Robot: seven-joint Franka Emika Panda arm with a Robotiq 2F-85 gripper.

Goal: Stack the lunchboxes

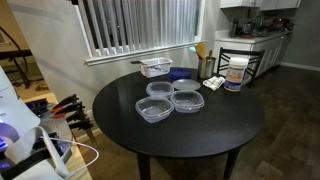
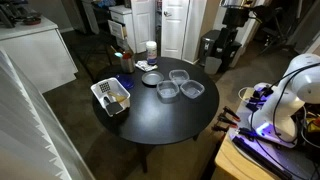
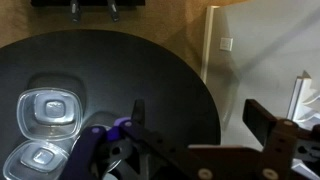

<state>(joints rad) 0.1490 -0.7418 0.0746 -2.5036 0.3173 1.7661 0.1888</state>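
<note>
Black table (image 3: 150, 70) bears lunchboxes (image 3: 50, 110), apart from the spread pincer (image 3: 200, 125).

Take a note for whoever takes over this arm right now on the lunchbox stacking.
Robotiq gripper: open, empty, above the round black table, off to one side of the boxes.
Three clear plastic rounded-rectangular lunchboxes: side by side in a cluster mid-table, none stacked.
Done: nothing yet.
Left: all the stacking. Avoid the white basket tray behind them.
</note>
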